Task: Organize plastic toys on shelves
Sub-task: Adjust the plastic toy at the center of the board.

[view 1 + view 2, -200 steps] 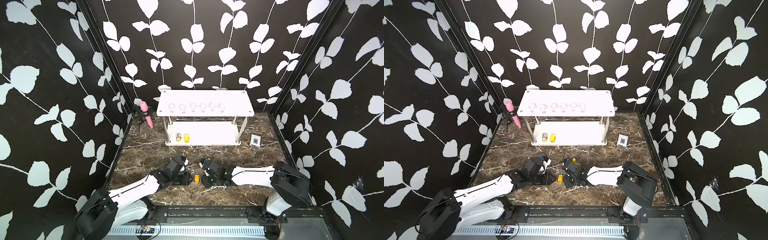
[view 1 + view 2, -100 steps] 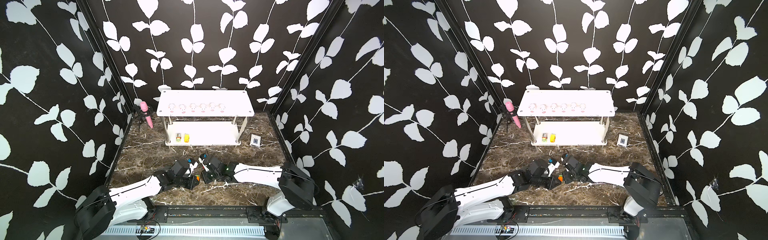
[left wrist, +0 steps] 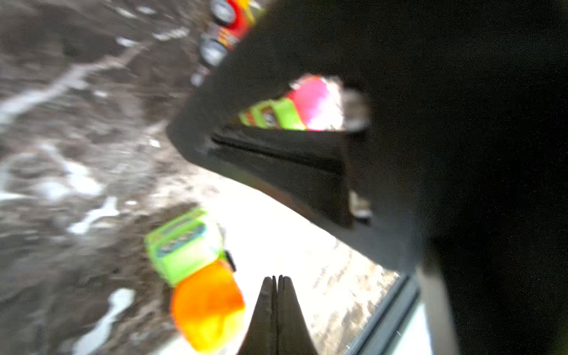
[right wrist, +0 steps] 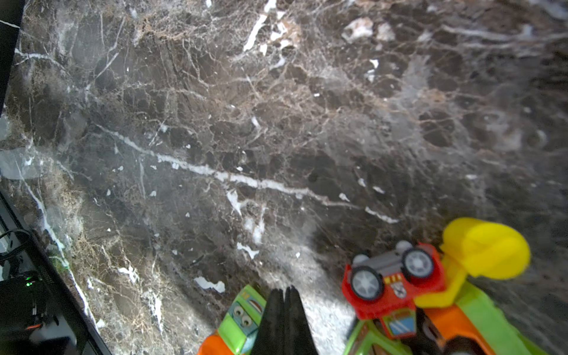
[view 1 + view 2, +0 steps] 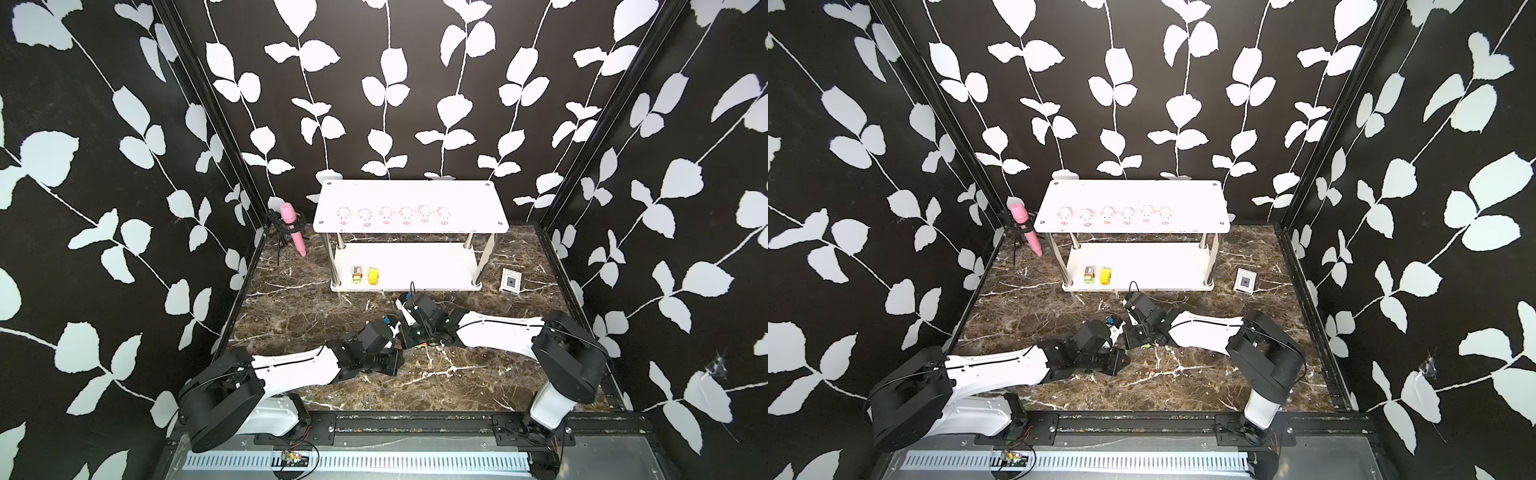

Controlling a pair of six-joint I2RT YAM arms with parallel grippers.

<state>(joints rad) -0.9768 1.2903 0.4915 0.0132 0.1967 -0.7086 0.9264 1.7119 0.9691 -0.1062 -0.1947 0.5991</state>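
Both the left end effector (image 3: pixel 278 279) and right end effector (image 4: pixel 284 290), partly open a second ago, now pinch fully closed on nothing among loose cars (image 4: pixel 390 276) on the near tabletop (image 4: pixel 246 138), so none is gripped yet for the shelves (image 5: pixel 409 193), where pigs (image 5: pixel 385 215) line the top.

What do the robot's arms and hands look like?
Both arms have smooth white shells, the left arm and the right arm, with chunky black joints. A thin black cable loops over the right wrist. The left hand and right hand are black, with narrow pointed fingers.
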